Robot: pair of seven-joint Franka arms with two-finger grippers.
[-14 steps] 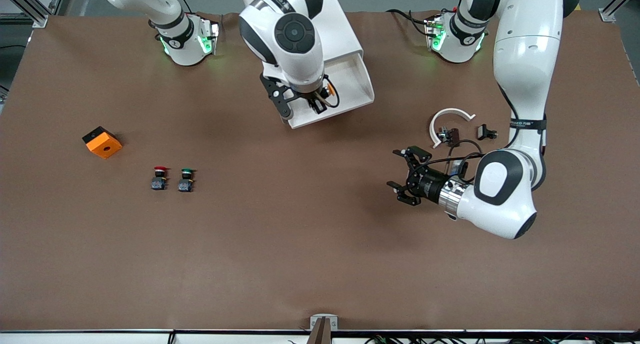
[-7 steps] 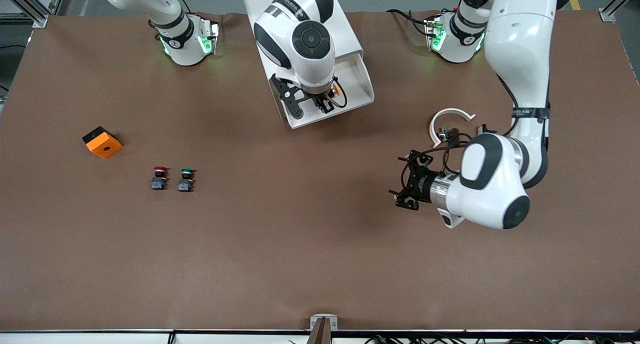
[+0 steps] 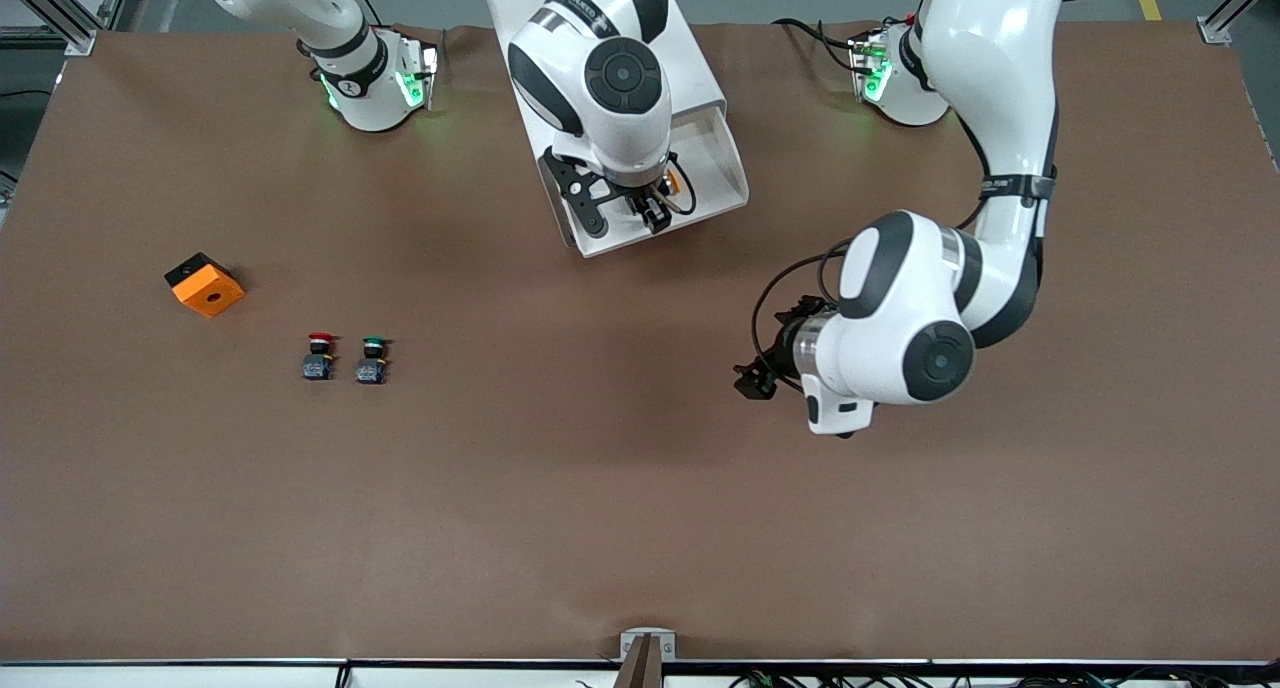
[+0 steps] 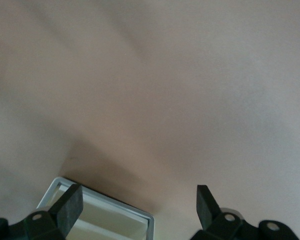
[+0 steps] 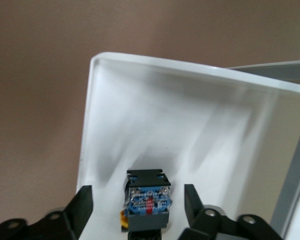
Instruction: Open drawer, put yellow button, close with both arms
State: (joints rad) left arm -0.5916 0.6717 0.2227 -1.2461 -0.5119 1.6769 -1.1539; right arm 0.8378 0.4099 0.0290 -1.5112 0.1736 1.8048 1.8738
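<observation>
Moved: right gripper (image 5: 137, 210) now spread, button (image 5: 146, 206) loose between fingers inside drawer (image 5: 105, 130); left gripper (image 4: 137, 210) spread over bare table (image 3: 600, 488).

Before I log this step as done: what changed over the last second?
The right claw settled over the open drawer and opened, letting go of the yellow button, which now lies in the drawer between its fingers. The left arm swung toward the table's middle, and its claw stayed open and empty over the table. The red button, green button and orange block stayed put.
</observation>
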